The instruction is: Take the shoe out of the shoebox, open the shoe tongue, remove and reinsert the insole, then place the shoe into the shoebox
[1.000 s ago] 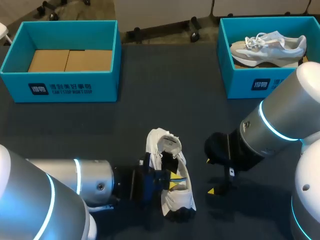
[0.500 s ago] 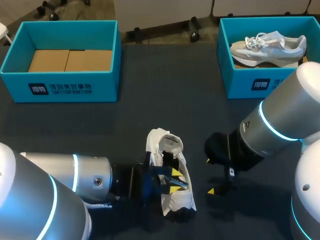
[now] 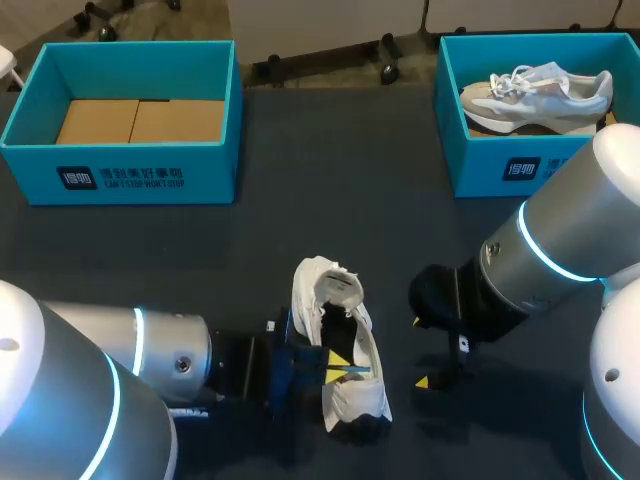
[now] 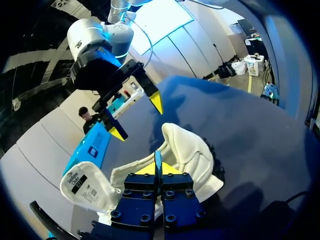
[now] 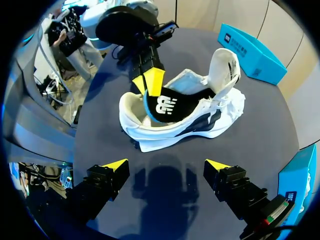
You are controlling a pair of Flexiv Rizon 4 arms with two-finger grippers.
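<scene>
The white shoe (image 3: pixel 340 395) lies on the dark table near its front edge, its tongue (image 3: pixel 340 288) folded open. My left gripper (image 3: pixel 340 365) comes in from the left at the heel opening, shut on the edge of the insole (image 5: pixel 167 105). That insole is black on top with a blue rim and still lies inside the shoe (image 5: pixel 200 125). Between my left fingertips (image 4: pixel 170 169) its thin blue edge (image 4: pixel 158 159) shows. My right gripper (image 3: pixel 420 352) hangs open just right of the shoe, holding nothing, with the table under it (image 5: pixel 165 165).
A teal shoebox (image 3: pixel 130 180) with only cardboard in it stands at the back left. A second teal box (image 3: pixel 500 165) at the back right holds another white shoe (image 3: pixel 535 90). Dark table stretches between the boxes and the shoe.
My left gripper opened its fingers, then shut them on the insole's edge, and the arm drew slightly back to the left. The right arm and the shoe kept still.
</scene>
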